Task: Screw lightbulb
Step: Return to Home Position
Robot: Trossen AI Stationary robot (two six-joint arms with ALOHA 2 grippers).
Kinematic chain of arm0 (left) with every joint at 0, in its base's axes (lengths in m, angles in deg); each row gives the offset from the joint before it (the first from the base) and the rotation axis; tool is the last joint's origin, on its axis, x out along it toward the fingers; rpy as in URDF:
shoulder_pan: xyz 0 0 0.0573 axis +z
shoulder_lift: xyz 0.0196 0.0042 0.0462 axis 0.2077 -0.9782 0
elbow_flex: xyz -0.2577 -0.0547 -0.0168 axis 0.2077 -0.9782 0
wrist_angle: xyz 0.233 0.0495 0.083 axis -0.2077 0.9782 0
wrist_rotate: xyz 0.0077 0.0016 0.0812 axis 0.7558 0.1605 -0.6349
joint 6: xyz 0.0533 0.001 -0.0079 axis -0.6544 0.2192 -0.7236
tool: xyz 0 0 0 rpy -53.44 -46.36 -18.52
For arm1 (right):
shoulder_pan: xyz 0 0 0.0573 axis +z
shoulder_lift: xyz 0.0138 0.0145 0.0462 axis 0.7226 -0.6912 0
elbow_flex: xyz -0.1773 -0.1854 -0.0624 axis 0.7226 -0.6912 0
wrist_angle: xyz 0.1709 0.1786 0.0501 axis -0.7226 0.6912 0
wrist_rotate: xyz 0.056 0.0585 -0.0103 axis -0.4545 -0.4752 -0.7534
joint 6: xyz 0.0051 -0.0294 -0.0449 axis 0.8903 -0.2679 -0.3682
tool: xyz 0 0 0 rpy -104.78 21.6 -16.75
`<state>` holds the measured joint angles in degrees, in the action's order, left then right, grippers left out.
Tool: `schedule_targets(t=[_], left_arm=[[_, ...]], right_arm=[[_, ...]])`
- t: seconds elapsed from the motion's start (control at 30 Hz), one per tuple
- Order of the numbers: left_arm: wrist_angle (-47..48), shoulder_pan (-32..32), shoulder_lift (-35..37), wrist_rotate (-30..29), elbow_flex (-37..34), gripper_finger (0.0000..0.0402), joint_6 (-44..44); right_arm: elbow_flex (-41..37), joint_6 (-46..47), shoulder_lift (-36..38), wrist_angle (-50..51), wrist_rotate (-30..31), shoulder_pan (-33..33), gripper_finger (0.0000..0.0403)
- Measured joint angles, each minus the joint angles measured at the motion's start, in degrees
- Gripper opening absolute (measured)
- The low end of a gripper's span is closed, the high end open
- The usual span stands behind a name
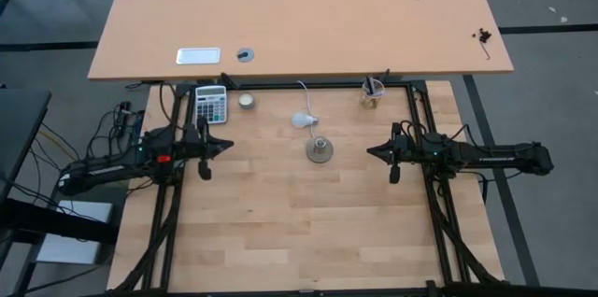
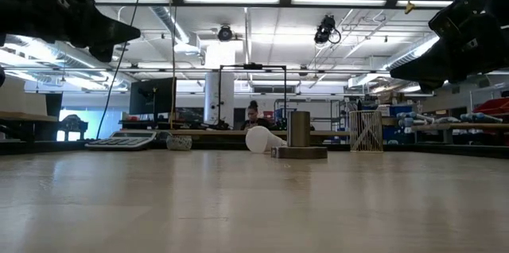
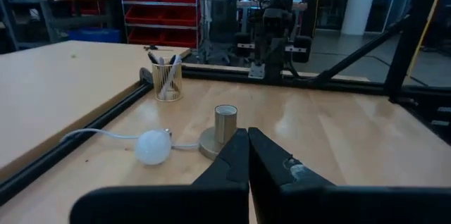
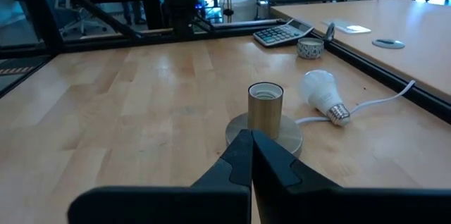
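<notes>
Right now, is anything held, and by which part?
Nothing. The left gripper and right gripper are shut and empty; the lightbulb lies beside the socket.

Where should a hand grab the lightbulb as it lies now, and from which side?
Grip the white globe of the lightbulb, coming from above. It lies on its side beside the socket, grey screw end toward the right arm's side, so a globe grip leaves the thread free. Mind the white cord close by.

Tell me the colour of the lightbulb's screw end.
Silvery grey screw end on the white lightbulb; clearest in the right wrist view.
</notes>
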<state>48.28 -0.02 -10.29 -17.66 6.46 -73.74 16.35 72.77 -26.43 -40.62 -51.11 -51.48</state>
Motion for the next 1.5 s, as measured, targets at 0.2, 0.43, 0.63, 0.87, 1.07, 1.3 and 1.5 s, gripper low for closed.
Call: schedule_targets(t=[0.2,0.43,0.63,0.87,1.07,1.3,1.5], left_arm=[[-1.3,0.0,0.0,-1.7,-0.3,0.0,-1.2],[-13.0,0.0,0.0,-2.0,-7.8,0.0,-0.8],[-12.6,0.0,0.0,-2.6,-7.7,0.0,-1.2],[-7.8,0.0,0.0,-3.0,-7.8,0.0,-1.0],[-7.1,0.0,0.0,-2.4,-7.8,0.0,-2.3],[-8.4,0.0,0.0,-3.5,-7.8,0.0,-1.0],[-9.7,0.0,0.0,-3.7,-7.8,0.0,-0.6]], right_arm=[[0.0,0.0,0.0,0.0,0.0,0.0,0.0011],[0.0,-0.4,0.0,0.0,0.0,0.0,0.0011],[0.0,0.2,0.0,0.0,0.0,0.0,0.0011],[0.0,0.4,0.0,0.1,-1.4,0.0,0.0011],[0.0,0.2,0.0,0.4,-2.6,0.0,0.0011],[0.0,-0.9,0.0,0.6,-3.4,0.0,0.0011],[0.0,-2.5,0.0,0.6,-3.5,-0.5,0.0011]])
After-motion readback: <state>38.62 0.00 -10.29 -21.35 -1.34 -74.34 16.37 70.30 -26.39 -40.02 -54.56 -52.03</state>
